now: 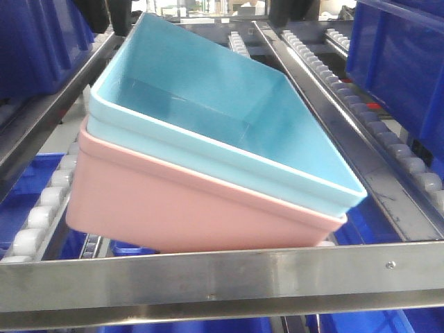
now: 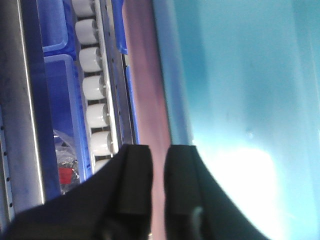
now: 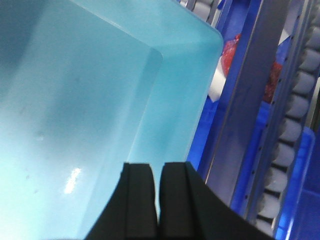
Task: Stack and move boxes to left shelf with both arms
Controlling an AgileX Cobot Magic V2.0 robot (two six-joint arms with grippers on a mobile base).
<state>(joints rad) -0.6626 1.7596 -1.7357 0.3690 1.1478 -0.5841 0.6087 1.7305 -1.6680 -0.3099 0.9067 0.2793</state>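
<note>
The light blue box (image 1: 208, 104) sits nested in the salmon pink box (image 1: 173, 201). The stack hangs tilted, its near right corner low, over the left shelf's steel front bar (image 1: 208, 277) and between its roller rails (image 1: 41, 208). In the left wrist view my left gripper (image 2: 159, 150) is shut on the stack's left wall, with the pink box's rim (image 2: 147, 100) between the fingers and the blue box (image 2: 240, 100) beside it. In the right wrist view my right gripper (image 3: 159, 167) is shut on the blue box's right wall (image 3: 170, 115). Both grippers show partly at the top of the front view.
Dark blue ribbed crates stand at the right (image 1: 395, 55) and the left (image 1: 35, 41), and more lie below the lane (image 1: 28, 180). A steel rail (image 1: 326, 104) with white rollers runs along the right of the stack. Rollers (image 2: 95, 85) pass close by my left gripper.
</note>
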